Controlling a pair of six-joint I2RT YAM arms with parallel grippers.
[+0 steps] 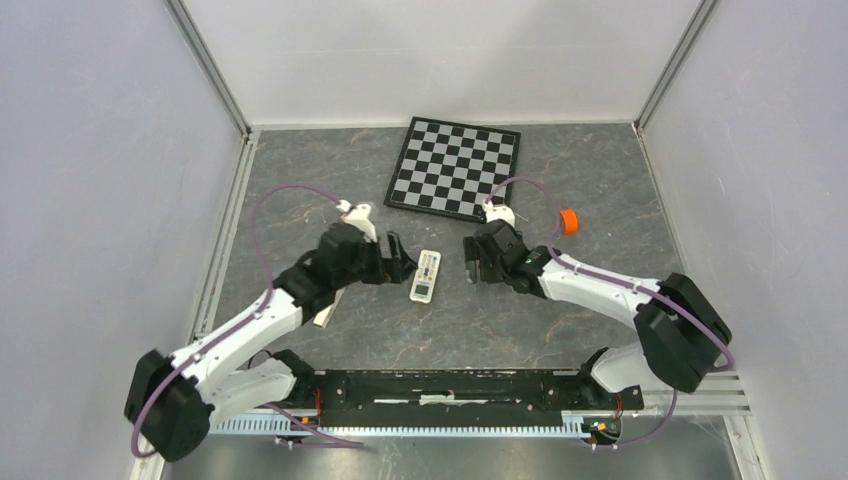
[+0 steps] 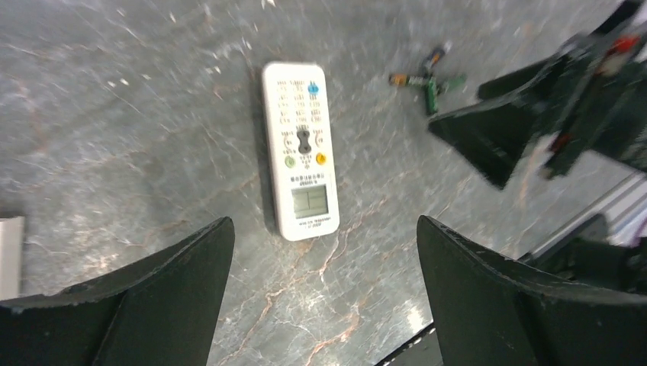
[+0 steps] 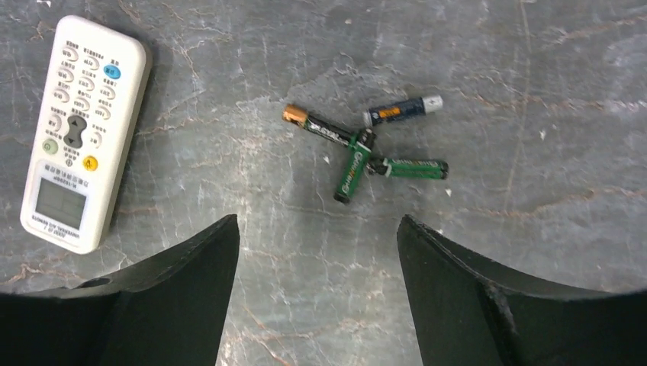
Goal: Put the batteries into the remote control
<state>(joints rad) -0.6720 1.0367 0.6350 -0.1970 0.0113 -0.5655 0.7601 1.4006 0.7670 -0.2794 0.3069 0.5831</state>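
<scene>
**Top external view: two arms flank a white remote control on a marbled table**

The flat, oblong remote control lies face up on the grey, stone-veined tabletop, between the two arms. Its rows of small pale buttons point toward the far wall and its little screen toward the arm bases. The left gripper hangs just beside it on one side with its black, wedge-shaped fingers spread wide and nothing between them. The right gripper sits on the other side, also parted and empty.

In the right wrist view, the batteries lie in a loose cluster on bare table beside the remote. There are four slim cylinders: one black with a coppery end, one blue with a silver tip, and two glossy green. The green pair and the black one meet end to end, and the blue one rests just apart.

A black-and-white chessboard lies flat near the back wall. A small round orange cap sits beyond the right arm, and a plain cream block shows partly under the left arm.
</scene>
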